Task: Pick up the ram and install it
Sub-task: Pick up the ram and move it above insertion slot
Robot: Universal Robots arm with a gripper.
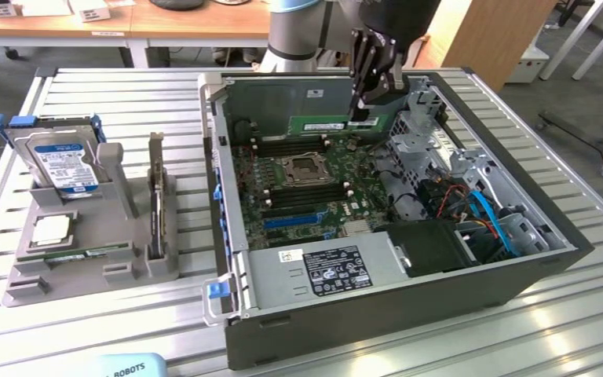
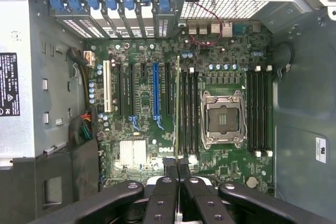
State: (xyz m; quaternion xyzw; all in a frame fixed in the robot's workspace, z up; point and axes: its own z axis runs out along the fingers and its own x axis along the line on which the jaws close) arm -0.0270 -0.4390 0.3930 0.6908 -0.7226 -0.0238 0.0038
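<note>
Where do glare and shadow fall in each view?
Exterior view: strong glare on the slatted table toward the exterior view's right. Wrist view: even light on the motherboard, no hard shadows; the gripper, shut on the ram, reads dark.

Ram (image 1: pixel 323 125): long, thin green PCB stick w/ small white label on face. Stands on edge, long axis level. Clamped by gripper (image 1: pixel 363 118), raised above DIMM slots (image 2: pixel 189 114), approx. parallel to them. Not seated.
</note>
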